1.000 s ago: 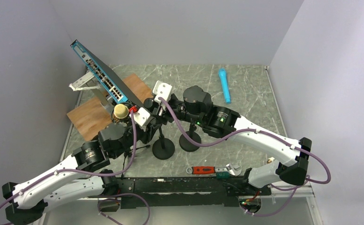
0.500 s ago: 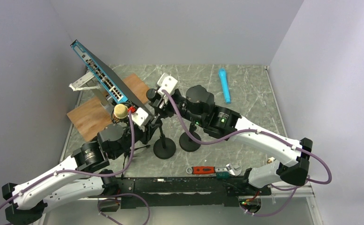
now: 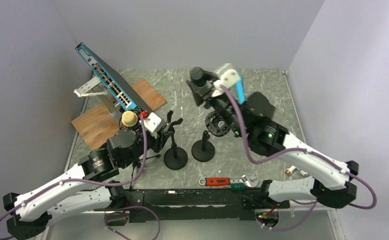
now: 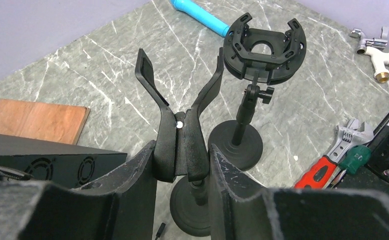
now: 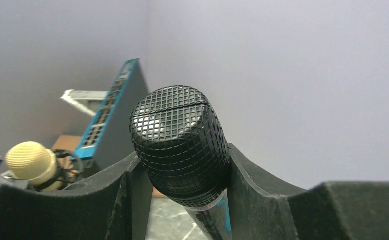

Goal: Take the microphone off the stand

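The black microphone [image 3: 199, 77] with a mesh head is off the stand, held high over the far middle of the table. My right gripper [image 3: 206, 90] is shut on it; in the right wrist view the microphone [image 5: 179, 145] sits between the gripper's [image 5: 182, 200] two fingers. The stand [image 3: 174, 157] has a round black base and an empty forked clip [image 4: 182, 100]. My left gripper [image 3: 166, 132] is shut on the clip's lower part, and it also shows in the left wrist view [image 4: 182, 165].
A second stand with an empty ring-shaped shock mount [image 3: 216, 124] stands to the right of the first. A yellow-headed microphone [image 3: 129, 119], a tilted network switch [image 3: 107, 77] and a wooden board [image 3: 97, 122] are at the left. A blue tube [image 3: 241, 97] lies far right; a red-handled wrench [image 3: 225, 181] lies near the front edge.
My right gripper pulled the microphone out of the clip and carried it up and toward the far right. The clip is now empty. The left gripper kept its hold on the stand.
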Available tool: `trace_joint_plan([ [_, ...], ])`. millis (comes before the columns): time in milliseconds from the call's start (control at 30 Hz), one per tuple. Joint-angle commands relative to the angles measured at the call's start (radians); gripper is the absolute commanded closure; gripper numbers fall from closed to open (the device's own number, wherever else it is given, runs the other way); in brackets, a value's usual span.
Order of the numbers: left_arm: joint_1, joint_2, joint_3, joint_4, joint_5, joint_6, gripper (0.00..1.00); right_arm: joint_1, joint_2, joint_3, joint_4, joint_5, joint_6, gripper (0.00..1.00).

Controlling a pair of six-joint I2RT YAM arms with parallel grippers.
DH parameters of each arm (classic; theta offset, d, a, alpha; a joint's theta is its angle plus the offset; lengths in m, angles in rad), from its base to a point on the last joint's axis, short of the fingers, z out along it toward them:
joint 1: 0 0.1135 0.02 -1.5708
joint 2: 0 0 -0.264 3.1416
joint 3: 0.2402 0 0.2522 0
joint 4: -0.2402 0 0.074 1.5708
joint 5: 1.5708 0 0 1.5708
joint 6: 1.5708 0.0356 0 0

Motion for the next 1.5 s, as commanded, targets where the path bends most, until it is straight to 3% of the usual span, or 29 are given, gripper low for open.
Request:
trace_joint_plan([
  [0,0.001,0.053,0.041,-0.114,-0.029,-0.018,0.91,-0.012,-0.14,-0.127,0.211,0.208,-0.135,1.0],
  [200,0.0,0.072,0.053,-0.11,-0.004,-0.035,0.56,-0.114,-0.204,-0.183,0.255,0.309,-0.219,1.0],
  [533,0.001,0.075,0.115,-0.165,0.004,-0.056,0.23,-0.365,-0.169,-0.172,0.15,0.335,-0.218,1.0],
  [767,0.002,0.082,0.217,-0.228,0.083,-0.075,0.03,-0.549,0.017,-0.088,0.01,0.352,-0.134,1.0],
  [1067,0.001,0.104,0.383,-0.285,0.2,-0.052,0.01,-0.753,0.378,0.158,-0.409,0.179,0.14,1.0],
  [1300,0.001,0.094,0.474,-0.31,0.224,-0.032,0.01,-0.897,0.813,0.564,-0.859,-0.029,0.311,1.0],
  [1467,0.0,0.076,0.488,-0.281,0.242,-0.014,0.01,-0.938,0.945,0.675,-0.913,-0.02,0.343,1.0],
])
